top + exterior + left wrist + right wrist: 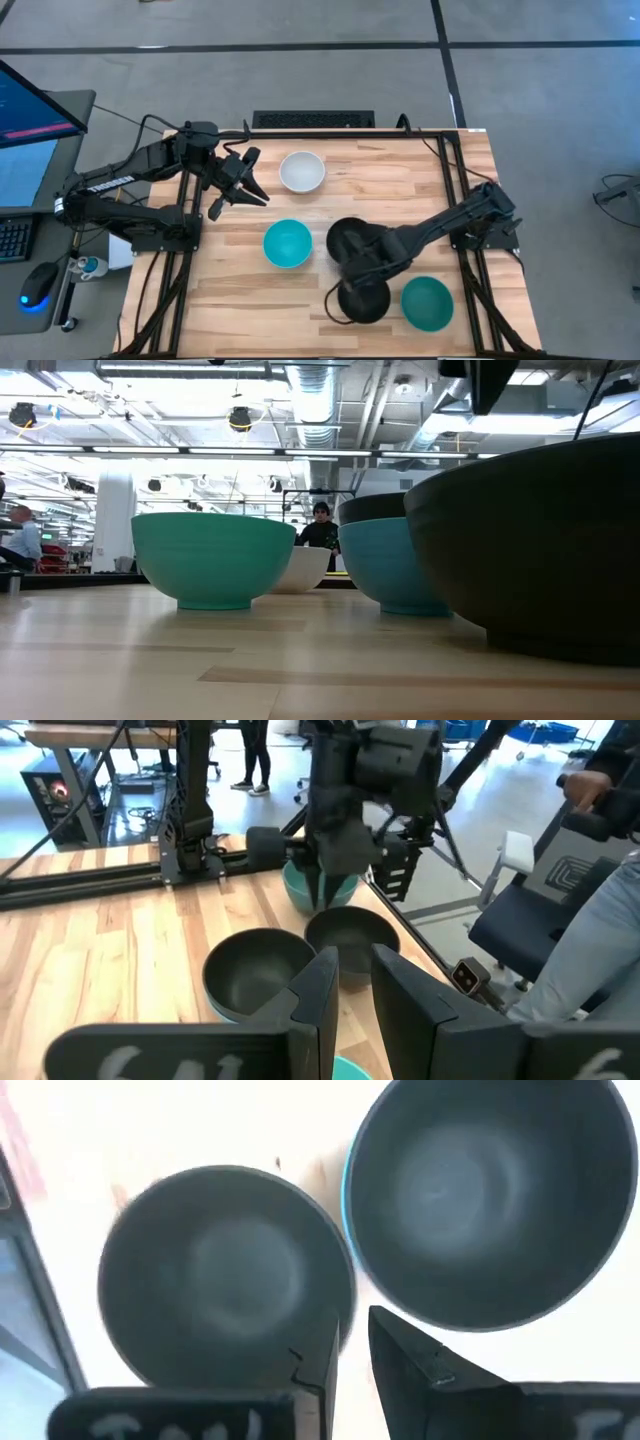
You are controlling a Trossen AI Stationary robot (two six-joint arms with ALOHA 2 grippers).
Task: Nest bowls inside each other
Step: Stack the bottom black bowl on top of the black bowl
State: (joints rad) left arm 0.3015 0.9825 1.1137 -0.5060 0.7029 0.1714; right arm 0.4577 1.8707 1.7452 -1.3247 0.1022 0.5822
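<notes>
Near the table's middle, a black bowl (350,238) sits nested in a light blue bowl whose rim (347,1175) shows beneath it. A second black bowl (362,300) stands alone near the front edge, next to a teal green bowl (427,303). A second light blue bowl (287,243) and a white bowl (301,171) stand apart to the left and far side. My right gripper (366,266) points down over the gap between the two black bowls, fingers close together and empty (353,1350). My left gripper (243,183) hovers left of the white bowl, slightly open and empty.
Black rails (455,190) of the arm frames run along the table's left and right sides. A monitor and keyboard (20,150) stand off the table's left. People and chairs show in the room beyond. Bare wood lies along the far right (420,170).
</notes>
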